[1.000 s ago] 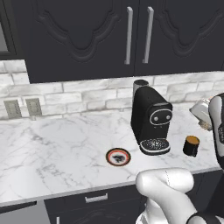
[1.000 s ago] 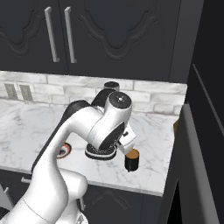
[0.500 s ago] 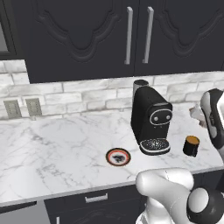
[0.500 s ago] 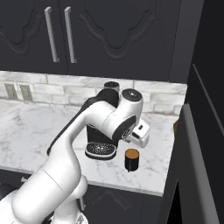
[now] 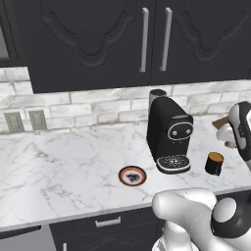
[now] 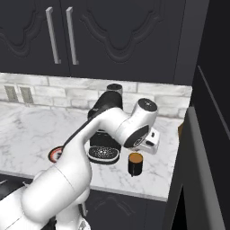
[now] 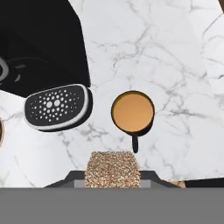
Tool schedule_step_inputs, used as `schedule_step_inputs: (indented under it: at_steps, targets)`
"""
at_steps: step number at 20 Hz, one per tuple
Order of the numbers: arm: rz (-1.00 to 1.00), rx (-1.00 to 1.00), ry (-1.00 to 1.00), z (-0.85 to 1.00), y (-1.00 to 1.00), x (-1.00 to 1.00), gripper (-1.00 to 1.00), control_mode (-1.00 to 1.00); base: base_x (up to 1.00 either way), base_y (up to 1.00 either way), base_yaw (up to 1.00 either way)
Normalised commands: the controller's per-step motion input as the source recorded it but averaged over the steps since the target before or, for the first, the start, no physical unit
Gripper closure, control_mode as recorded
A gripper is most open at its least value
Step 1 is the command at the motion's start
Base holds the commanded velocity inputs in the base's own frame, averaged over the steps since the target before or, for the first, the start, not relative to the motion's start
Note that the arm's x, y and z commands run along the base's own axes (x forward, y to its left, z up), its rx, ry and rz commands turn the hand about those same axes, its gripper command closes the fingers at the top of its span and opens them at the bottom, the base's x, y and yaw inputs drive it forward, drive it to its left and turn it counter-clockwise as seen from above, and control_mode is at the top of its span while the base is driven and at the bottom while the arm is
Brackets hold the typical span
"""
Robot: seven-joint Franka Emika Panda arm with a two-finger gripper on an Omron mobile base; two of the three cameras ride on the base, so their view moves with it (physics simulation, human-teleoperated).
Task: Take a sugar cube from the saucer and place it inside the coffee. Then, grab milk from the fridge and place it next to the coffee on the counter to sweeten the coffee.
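My gripper (image 7: 112, 177) is shut on a brown speckled sugar cube (image 7: 112, 168), which fills the gap between the fingers. Just beyond the cube, on the counter (image 7: 175, 52), stands the black mug of coffee (image 7: 132, 113) with its handle towards me. From the left base camera the hand (image 5: 226, 134) hangs above and slightly right of the mug (image 5: 213, 163). The right base camera has the gripper (image 6: 151, 142) just above the mug (image 6: 134, 163). The saucer (image 5: 132, 175) lies left of the machine; its sugar is too small to make out.
The black coffee machine (image 5: 169, 132) stands just left of the mug, its round perforated drip tray (image 7: 57, 106) beside it. A tall dark-edged grey panel (image 6: 194, 170) closes off the counter's right end. Black wall cabinets hang overhead. Bare marble (image 5: 63, 166) stretches to the left.
The arm has shifted only slightly, carrying the sugar cube near the mug. The mug and saucer have stayed put.
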Motion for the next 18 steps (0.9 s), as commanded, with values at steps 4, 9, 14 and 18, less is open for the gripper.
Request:
schedule_step_inputs:
  at_steps: [4, 9, 14, 18]
  targets:
    - [0.15, -0.04, 0.00, -0.40, -0.08, 0.09, 1.00, -1.00, 0.00, 0.00, 0.00]
    - [0.12, -0.03, 0.00, -0.38, 0.00, 0.09, 1.00, -1.00, 0.00, 0.00, 0.00]
    - [0.08, -0.13, 0.00, -0.28, -0.04, 0.19, 1.00, -1.00, 0.00, 0.00, 0.00]
    - [0.00, -0.16, 0.01, -0.18, -0.05, 0.23, 1.00, -1.00, 0.00, 0.00, 0.00]
